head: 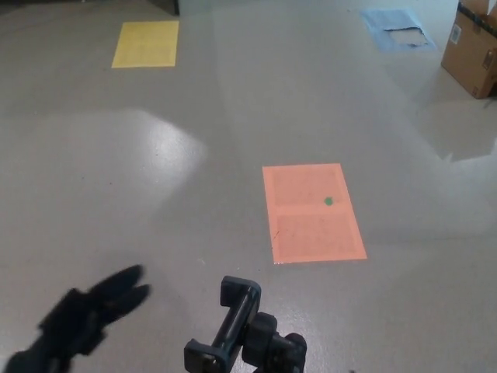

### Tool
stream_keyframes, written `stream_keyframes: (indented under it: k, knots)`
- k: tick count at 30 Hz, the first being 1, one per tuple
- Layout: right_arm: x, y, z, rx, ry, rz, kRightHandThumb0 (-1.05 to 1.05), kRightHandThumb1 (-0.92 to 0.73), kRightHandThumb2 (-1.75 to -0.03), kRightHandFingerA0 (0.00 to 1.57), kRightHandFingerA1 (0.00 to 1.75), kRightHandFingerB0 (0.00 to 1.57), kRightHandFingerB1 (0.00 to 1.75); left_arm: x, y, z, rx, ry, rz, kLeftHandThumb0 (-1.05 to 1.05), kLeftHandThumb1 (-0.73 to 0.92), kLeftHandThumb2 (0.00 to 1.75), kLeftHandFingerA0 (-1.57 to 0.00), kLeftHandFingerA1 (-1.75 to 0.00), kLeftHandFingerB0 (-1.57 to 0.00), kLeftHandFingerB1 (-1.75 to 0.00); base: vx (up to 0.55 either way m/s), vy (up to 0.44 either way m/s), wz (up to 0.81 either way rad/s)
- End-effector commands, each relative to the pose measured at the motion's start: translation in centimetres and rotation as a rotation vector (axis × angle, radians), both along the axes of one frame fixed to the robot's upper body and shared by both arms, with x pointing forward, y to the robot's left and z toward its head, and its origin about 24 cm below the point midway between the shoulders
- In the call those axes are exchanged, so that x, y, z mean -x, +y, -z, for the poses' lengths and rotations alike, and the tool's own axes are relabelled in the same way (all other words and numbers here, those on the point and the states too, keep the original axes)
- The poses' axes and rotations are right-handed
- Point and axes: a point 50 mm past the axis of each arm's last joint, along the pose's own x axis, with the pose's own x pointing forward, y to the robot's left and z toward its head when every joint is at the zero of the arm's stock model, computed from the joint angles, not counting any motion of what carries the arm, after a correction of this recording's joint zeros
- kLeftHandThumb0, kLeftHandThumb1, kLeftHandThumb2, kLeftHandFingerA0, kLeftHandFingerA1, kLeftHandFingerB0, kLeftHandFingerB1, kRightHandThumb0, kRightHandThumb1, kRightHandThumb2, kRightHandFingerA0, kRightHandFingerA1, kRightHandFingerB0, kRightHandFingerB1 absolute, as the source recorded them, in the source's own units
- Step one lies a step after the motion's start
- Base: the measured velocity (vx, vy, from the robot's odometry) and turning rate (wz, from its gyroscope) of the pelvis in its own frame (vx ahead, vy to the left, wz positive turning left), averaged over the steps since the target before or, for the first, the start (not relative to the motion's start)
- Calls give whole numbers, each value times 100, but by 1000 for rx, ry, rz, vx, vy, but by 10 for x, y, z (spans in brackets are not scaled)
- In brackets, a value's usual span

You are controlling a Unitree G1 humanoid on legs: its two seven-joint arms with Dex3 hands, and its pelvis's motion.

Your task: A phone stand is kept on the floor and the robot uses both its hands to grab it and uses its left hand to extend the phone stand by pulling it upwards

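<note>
The black phone stand [242, 330] rises from the bottom edge of the head view, its clamp head tilted and empty; the pole below it is out of the picture. My left hand [89, 315] shows at the lower left, blurred, open with its fingers [124, 287] spread and pointing toward the stand. It is well apart from the stand, about a hand's width to its left, and holds nothing. My right hand does not show.
An orange sheet [312, 211] with a small green dot [328, 201] lies on the grey floor beyond the stand. A yellow sheet [146, 43] is far left, a blue sheet [396, 29] far right, and a cardboard box [472, 48] at the right edge.
</note>
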Motion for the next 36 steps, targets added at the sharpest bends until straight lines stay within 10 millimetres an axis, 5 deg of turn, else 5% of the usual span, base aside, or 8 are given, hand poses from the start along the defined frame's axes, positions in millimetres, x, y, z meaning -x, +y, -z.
stream_keyframes:
  k: [1,4,5,9,10,14,27,36]
  knots:
    - [-8,14,4,68,27,-50,-96,-65,-102,0,11,0,0,-2,-20,-1,19,69,57,-91,64,105,-32,-47,-27,-42,0,0,0]
    - [-13,23,5,60,29,-68,-85,-80,-67,0,1,0,0,-1,-33,-8,63,63,97,-92,64,105,-34,-48,-26,-41,0,0,0]
    - [-15,25,6,57,32,-71,-104,-69,-107,0,13,0,4,0,-37,-11,84,58,111,-90,63,105,-34,-49,-25,-41,0,0,0]
    - [-18,32,7,66,36,-64,-98,-64,-102,0,13,0,0,0,-50,-19,139,40,175,-86,62,104,-30,-50,-21,-42,0,0,0]
    - [-19,34,6,65,38,-65,-92,-81,-65,0,0,0,0,2,-54,-21,147,49,198,-89,78,65,-31,-36,-31,-30,0,0,0]
    - [-24,41,8,69,33,-51,-105,-69,-110,0,10,0,5,8,-65,-23,167,82,276,-91,78,65,-27,-35,-25,-29,0,0,0]
    - [-40,67,15,-25,-8,-59,-68,-57,-86,1,51,0,0,15,-91,-4,296,206,356,-88,57,97,-20,-46,-22,-42,0,0,0]
    - [-42,77,14,-14,-31,-65,-75,-49,-92,0,37,0,20,8,-90,18,295,231,300,-80,67,61,-23,-38,-29,-30,0,0,0]
